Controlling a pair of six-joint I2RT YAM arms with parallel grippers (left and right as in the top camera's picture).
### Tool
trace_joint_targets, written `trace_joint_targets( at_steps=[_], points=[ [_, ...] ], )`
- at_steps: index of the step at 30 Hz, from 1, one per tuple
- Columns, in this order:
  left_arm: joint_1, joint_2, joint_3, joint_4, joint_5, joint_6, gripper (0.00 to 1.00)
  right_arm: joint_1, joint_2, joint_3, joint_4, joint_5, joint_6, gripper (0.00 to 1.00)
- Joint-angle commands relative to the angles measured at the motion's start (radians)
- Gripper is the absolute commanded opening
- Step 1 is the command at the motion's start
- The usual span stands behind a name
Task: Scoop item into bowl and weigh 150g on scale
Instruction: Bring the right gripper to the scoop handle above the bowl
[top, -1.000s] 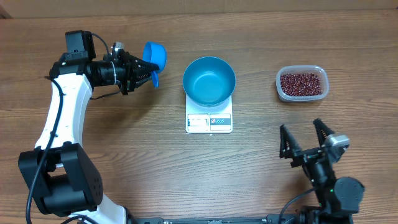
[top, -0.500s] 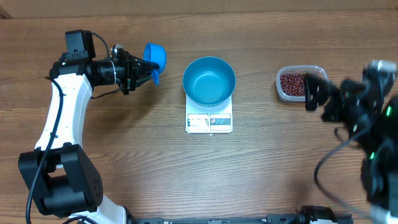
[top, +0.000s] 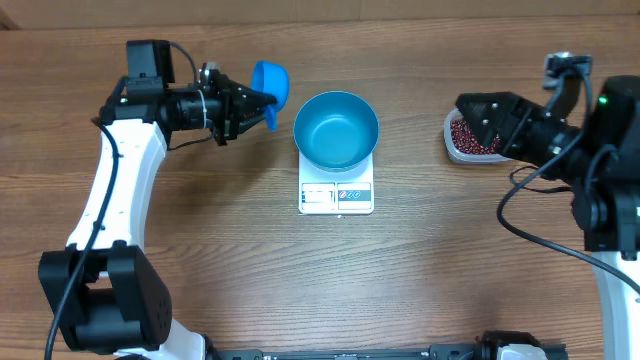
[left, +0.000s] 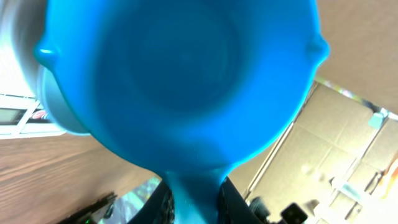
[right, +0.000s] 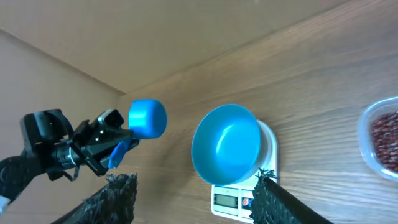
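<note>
Overhead, route: I see the beans (top: 470, 138) in the clear tub (top: 452, 148) at the right. The scoop (top: 271, 78) is left of the bowl (top: 336, 130), which sits on the scale (top: 336, 196) between them.
Overhead, axis: the scoop handle runs front-back, cup toward the back.
Overhead, nearer arm: the right gripper (top: 476, 114), over the tub.
Left wrist: the left gripper (left: 193, 199) pinches the scoop handle.
Right wrist: fingers (right: 121, 193) spread, nothing between them; the beans are small, dark red-brown and loose.

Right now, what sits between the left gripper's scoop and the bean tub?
Overhead: the blue bowl on the scale, then bare table up to the tub.
</note>
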Motion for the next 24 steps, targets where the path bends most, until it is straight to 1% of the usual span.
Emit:
trace_joint_targets(
  at_steps=[1, 3, 5, 11, 15, 17, 19, 22, 24],
  points=[
    [-0.059, -0.071, 0.020, 0.055, -0.044, -0.211, 0.04, 0.121, 0.061, 0.176, -0.099, 0.225, 0.053, 0.62],
    [-0.087, -0.074, 0.020, 0.075, -0.052, -0.280, 0.04, 0.170, 0.111, 0.259, -0.151, 0.266, 0.052, 0.65],
    [-0.114, -0.074, 0.020, 0.076, -0.074, -0.319, 0.04, 0.207, 0.152, 0.303, -0.163, 0.261, 0.053, 0.66],
    [-0.175, -0.074, 0.020, 0.076, -0.090, -0.467, 0.04, 0.330, 0.259, 0.309, -0.153, 0.262, 0.056, 0.66],
    [-0.185, -0.074, 0.020, 0.076, -0.100, -0.470, 0.04, 0.411, 0.316, 0.309, -0.135, 0.268, 0.069, 0.65],
    [-0.185, -0.074, 0.020, 0.075, -0.109, -0.470, 0.04, 0.450, 0.344, 0.309, -0.126, 0.303, 0.114, 0.62],
    [-0.185, -0.074, 0.020, 0.075, -0.111, -0.470, 0.04, 0.478, 0.366, 0.309, -0.119, 0.337, 0.158, 0.61],
    [-0.188, -0.074, 0.020, 0.075, -0.135, -0.470, 0.04, 0.511, 0.391, 0.309, -0.090, 0.345, 0.165, 0.61],
    [-0.193, -0.074, 0.019, 0.075, -0.155, -0.470, 0.04, 0.524, 0.401, 0.309, -0.064, 0.348, 0.175, 0.57]
  ],
)
